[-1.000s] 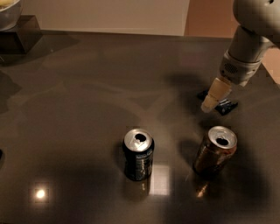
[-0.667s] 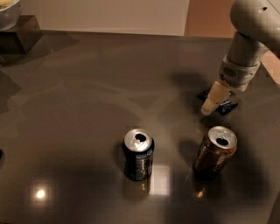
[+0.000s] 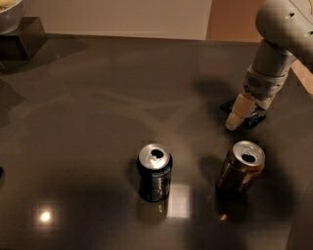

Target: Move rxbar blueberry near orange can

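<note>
The rxbar blueberry (image 3: pixel 254 118) is a small dark blue bar lying flat on the dark table (image 3: pixel 98 122) at the right, partly hidden by my gripper. My gripper (image 3: pixel 240 117) comes down from the upper right, with its pale tip right at the bar's left side, just above the tabletop. The orange can (image 3: pixel 241 169) stands upright with brown-golden sides and a silver top, a short way in front of the bar. The gripper does not hold the bar yet.
A dark blue-black can (image 3: pixel 154 172) stands upright to the left of the orange can. A pale bowl (image 3: pixel 9 12) sits on a dark block (image 3: pixel 22 40) at the back left corner. The table's right edge (image 3: pixel 304 80) runs close behind my arm.
My gripper has come down a little toward the table beside the bar. The bar and both cans have stayed where they were.
</note>
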You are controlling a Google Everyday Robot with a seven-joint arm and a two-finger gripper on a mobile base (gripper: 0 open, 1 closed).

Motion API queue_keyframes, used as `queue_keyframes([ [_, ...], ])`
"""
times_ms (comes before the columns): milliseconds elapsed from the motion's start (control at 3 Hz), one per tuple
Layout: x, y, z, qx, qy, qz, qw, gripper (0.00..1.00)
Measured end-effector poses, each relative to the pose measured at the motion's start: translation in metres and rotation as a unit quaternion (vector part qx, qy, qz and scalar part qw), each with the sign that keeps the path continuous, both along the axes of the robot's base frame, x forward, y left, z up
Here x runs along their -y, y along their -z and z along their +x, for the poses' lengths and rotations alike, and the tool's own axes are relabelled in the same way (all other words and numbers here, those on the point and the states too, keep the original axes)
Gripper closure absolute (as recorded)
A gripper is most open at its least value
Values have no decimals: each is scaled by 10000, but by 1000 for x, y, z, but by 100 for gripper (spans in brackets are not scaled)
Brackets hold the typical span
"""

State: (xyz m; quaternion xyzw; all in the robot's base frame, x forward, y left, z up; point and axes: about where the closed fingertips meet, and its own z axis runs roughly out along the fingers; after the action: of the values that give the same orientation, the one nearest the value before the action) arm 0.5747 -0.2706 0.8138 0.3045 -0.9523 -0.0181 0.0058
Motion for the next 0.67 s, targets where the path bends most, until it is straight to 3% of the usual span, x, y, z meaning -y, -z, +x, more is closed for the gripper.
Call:
queue_keyframes([
  [667,-7,-6,0,9,-62,-3,10000,62],
])
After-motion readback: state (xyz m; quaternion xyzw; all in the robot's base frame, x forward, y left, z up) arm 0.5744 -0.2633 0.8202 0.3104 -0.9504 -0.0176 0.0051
